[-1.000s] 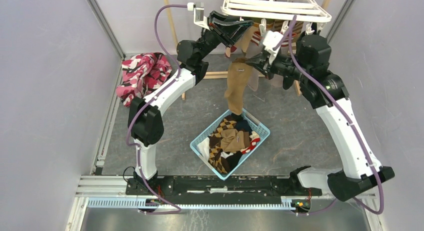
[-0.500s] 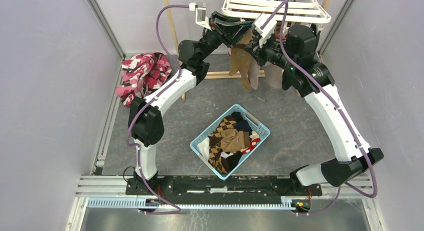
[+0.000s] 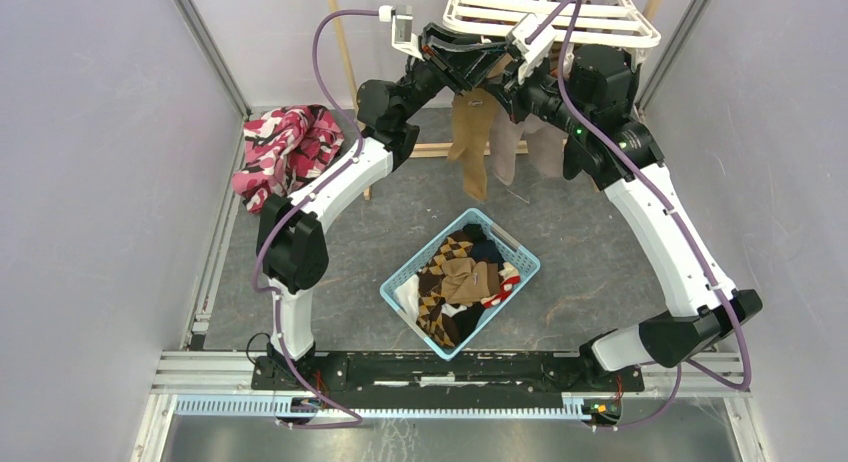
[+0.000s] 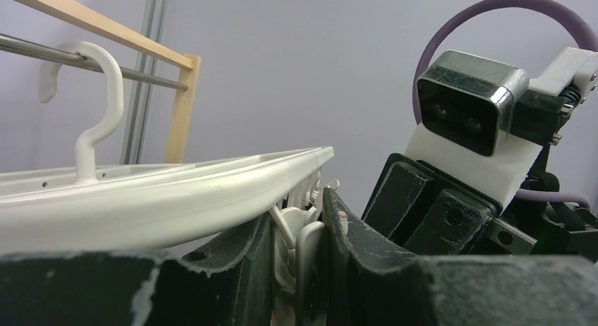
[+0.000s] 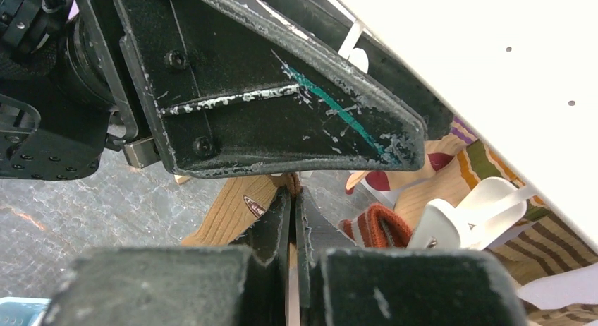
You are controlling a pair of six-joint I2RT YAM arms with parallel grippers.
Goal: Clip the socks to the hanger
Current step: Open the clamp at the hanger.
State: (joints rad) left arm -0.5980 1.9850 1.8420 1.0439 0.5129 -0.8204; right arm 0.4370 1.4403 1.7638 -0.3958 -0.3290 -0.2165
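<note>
a light blue basket (image 3: 420, 252) is sitting on the grey table (image 3: 600, 262) just beyond the arm bases, and a heap of socks (image 3: 460, 282) is lying inside it. further back on the left, a pink, red and black cloth (image 3: 290, 147) is lying bunched near the wall. both arms are reaching up and away to the white hanger (image 3: 560, 17), which is hanging at the far end beside a thin wooden frame (image 3: 343, 42). the right hand (image 5: 293, 195) is pinching the top of a tan sock (image 5: 233, 213) between fingers that are almost fully closed, and the sock's length is dangling below the near edge of the hanger, well above the table. the left hand (image 4: 296, 213) is sitting partly closed around a small white clip (image 4: 304, 255) under the hanger's rim, one finger on each side of it. the two hands are meeting very close together there. beside the tan sock, other socks are hanging from the hanger, among them one with a red and white striped cuff (image 5: 374, 224).
</note>
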